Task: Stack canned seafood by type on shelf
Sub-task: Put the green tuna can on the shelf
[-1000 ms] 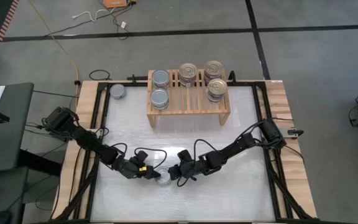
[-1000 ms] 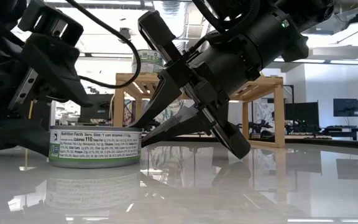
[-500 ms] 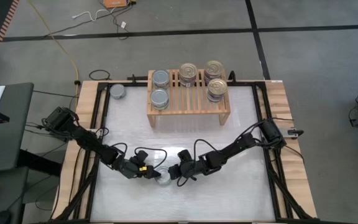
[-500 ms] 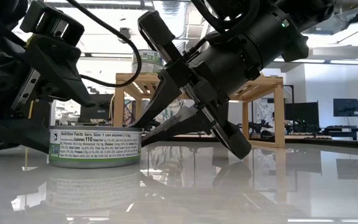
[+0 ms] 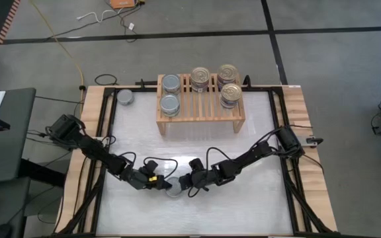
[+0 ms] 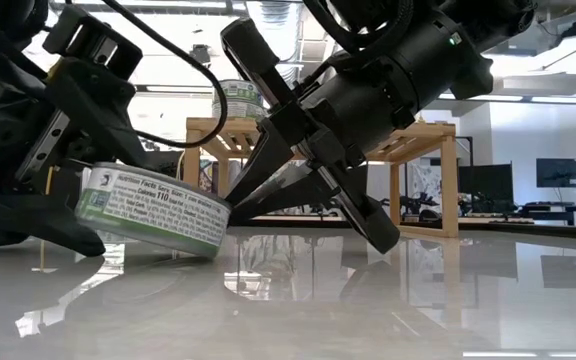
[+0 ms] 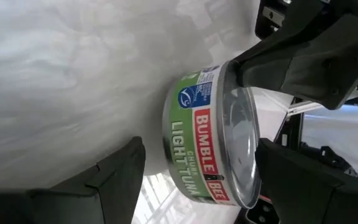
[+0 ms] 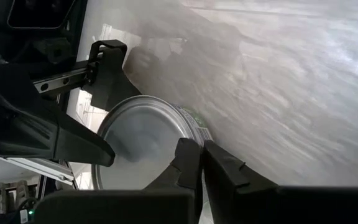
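Observation:
A flat tuna can (image 6: 153,212) with a silver top and green label lies tilted near the table's front middle (image 5: 174,190). My left gripper (image 5: 161,183) is open, turned on its side, one finger below the can and one above its top (image 7: 241,124). My right gripper (image 5: 185,185) is shut, with its tips at the can's right rim. The wooden shelf (image 5: 200,111) stands at the far middle. On it, silver-topped cans (image 5: 170,94) stand at the left and gold-topped cans (image 5: 225,82) at the right. My left gripper's lower finger (image 6: 38,222) lies wedged under the can's raised left side (image 6: 93,215), coming level from the table's left. Whether the upper finger (image 6: 118,110) touches the top, I cannot tell. My right gripper's shut fingertips (image 8: 188,155) meet the can's top at its right rim (image 8: 176,140), slanting down from the right. The can's right bottom edge (image 6: 208,252) rests on the table.
A single silver can (image 5: 125,97) stands at the table's far left corner, beside the shelf. Both arms reach in low over the front half of the white table (image 5: 256,132). Dark rails (image 5: 284,165) run along the left and right edges.
The can has tipped: its left side has lifted off the table while its right bottom edge stayed down. My left gripper's lower finger has slid under the raised side. My right gripper has kept its place at the can's right rim.

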{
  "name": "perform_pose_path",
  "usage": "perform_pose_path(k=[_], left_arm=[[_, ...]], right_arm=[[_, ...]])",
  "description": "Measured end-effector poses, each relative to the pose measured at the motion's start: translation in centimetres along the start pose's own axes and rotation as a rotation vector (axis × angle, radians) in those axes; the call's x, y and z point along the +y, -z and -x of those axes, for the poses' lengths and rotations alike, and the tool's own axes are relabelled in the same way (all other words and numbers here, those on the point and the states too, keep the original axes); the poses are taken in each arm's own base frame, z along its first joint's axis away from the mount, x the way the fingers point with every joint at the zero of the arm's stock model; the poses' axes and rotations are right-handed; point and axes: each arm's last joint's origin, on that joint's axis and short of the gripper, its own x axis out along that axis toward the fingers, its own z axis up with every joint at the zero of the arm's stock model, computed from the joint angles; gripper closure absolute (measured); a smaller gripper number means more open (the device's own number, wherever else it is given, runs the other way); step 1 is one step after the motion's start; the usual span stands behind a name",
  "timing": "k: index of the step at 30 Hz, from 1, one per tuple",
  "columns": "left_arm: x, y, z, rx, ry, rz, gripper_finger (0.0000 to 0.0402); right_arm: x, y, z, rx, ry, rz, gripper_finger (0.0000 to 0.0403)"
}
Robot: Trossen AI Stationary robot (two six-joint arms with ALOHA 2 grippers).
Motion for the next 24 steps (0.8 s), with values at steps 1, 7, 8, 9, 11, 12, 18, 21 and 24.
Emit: perform_pose_path(k=[1,7,8,9,11,12,18,21,24], left_arm=[[0.02,0.04,-0.07,0.001,0.003,0.004,0.0109],[-0.14,0.15,-0.20,0.018,0.028,0.003,0.0109],[-0.13,0.15,-0.20,0.018,0.028,0.004,0.0109],[-0.13,0.15,-0.20,0.018,0.027,0.007,0.0109],[-0.13,0.15,-0.20,0.018,0.027,0.009,0.0109],[-0.13,0.15,-0.20,0.019,0.027,0.010,0.0109],[-0.15,0.12,-0.22,0.018,0.030,0.019,0.0109],[-0.16,0.08,-0.24,0.016,0.030,0.020,0.0109],[-0.22,-0.24,-0.34,0.010,0.030,0.012,0.0109]], right_arm=[[0.00,0.00,0.00,0.000,0.000,0.000,0.0361],[0.00,0.00,0.00,0.001,0.000,0.000,0.0361],[0.00,0.00,0.00,0.001,0.000,0.000,0.0361],[0.00,0.00,0.00,0.001,0.000,0.000,0.0361],[0.00,0.00,0.00,0.001,0.000,0.000,0.0361],[0.00,0.00,0.00,0.001,0.000,0.000,0.0361],[0.00,0.01,0.00,0.002,0.000,0.000,0.0361],[0.00,0.01,0.00,0.003,-0.001,0.000,0.0361],[0.01,0.01,0.00,0.002,-0.001,0.000,0.0361]])
